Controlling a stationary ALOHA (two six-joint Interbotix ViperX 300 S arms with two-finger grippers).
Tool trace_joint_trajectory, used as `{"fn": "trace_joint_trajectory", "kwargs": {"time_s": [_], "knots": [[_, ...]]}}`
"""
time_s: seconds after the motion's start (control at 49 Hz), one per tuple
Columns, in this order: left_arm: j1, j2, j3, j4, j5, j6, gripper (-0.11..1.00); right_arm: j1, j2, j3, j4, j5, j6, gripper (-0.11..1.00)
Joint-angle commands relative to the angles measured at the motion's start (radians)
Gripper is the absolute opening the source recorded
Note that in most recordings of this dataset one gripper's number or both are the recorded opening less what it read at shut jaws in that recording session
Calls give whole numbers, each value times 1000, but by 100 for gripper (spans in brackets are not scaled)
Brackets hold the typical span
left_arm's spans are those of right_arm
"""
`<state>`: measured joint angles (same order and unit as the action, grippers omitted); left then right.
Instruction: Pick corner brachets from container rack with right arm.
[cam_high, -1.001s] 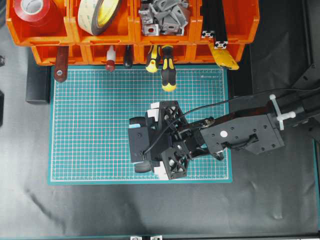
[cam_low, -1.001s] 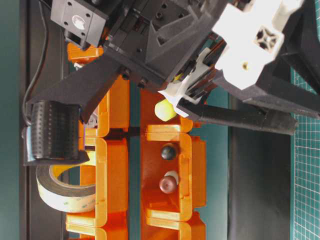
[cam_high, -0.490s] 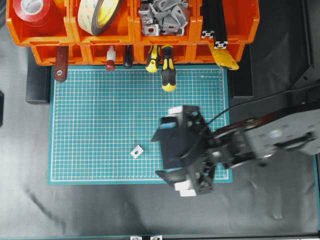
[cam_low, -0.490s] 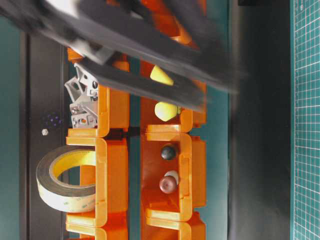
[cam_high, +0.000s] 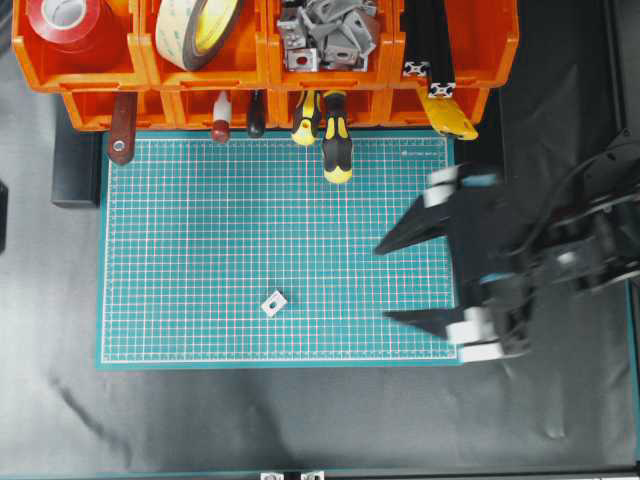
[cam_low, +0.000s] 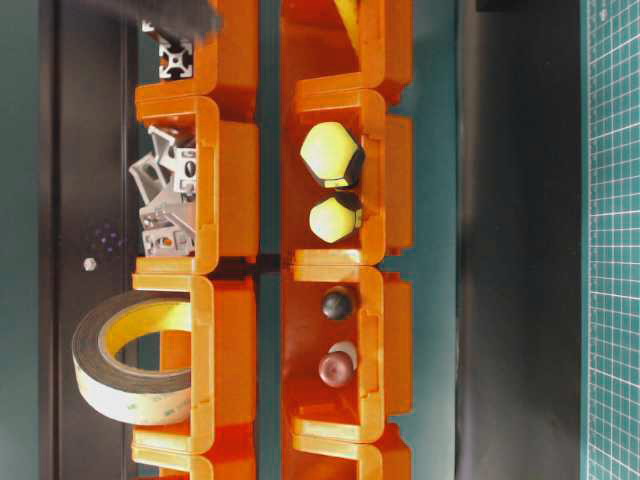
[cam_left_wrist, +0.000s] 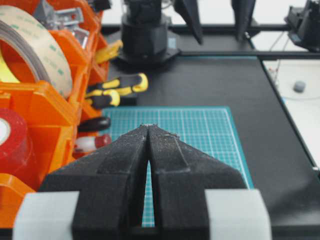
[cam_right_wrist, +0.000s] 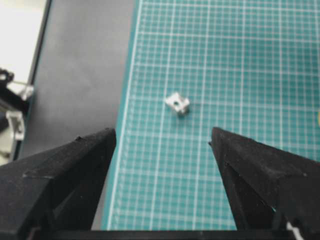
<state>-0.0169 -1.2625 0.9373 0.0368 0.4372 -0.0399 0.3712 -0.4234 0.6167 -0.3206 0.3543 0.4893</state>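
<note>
One corner brachet (cam_high: 273, 303) on the mat (cam_high: 200, 250) — rack (cam_high: 100, 70) behind — gripper (cam_high: 385, 283) right

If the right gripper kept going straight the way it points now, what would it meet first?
Probably the green mat. The right gripper has open jaws aimed across it, with the lone corner bracket lying roughly on the centre line ahead. Whether it would reach the bracket before touching the mat is unclear, since the tilt is hard to judge.

Workshop or robotics lab bench. Bright orange plastic open-fronted bin rack (cam_high: 250, 75) stocked with tape rolls, yellow-and-black-handled screwdrivers (cam_high: 337, 140), grey metal angle brackets (cam_high: 330, 30) and black aluminium profile bars (cam_high: 428, 50). Green gridded cutting mat (cam_high: 200, 250) on a black table cover (cam_high: 300, 420).
</note>
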Motion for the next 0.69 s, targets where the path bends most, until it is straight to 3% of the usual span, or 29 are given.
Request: {"fn": "trace_joint_trajectory", "kwargs": {"time_s": [0.0, 0.327, 0.674], "knots": [[-2, 12, -2, 3, -2, -3, 0, 3, -103, 40, -3, -21, -2, 74], [-2, 29, 8, 2, -2, -3, 0, -25, -417, 172, -17, -32, -2, 73], [-3, 29, 14, 2, 0, -5, 0, -71, -543, 250, -18, -48, -2, 73]]}}
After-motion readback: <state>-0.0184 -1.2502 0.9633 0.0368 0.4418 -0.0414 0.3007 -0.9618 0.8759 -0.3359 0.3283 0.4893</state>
